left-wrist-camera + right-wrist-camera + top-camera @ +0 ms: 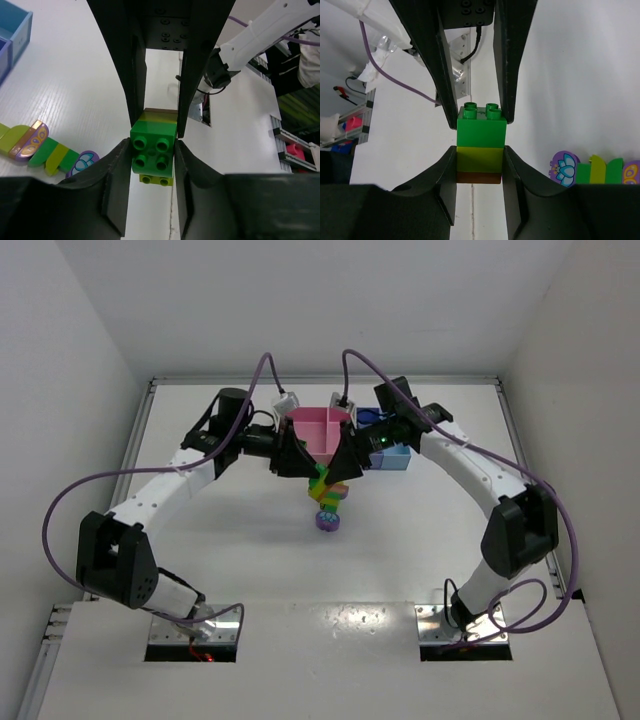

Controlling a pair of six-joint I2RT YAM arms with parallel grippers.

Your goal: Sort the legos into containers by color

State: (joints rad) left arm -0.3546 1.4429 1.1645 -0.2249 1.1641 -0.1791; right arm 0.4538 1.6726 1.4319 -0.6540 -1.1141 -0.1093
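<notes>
One brick stack [327, 487] hangs over the desk [240, 560], before the tray [318, 428]. We see left pincer [152, 146] clamping its green end, right pincer [480, 150] the lime; the long axis runs between them.

brick stack [481, 125]: green over lime over brown, clamped between left tool [151, 145] and right tool [479, 150] | multicoloured strip [607, 171], round purple piece [563, 167]: flat on bench [200, 560] beside tools | tray [318, 428]: behind tools
</notes>
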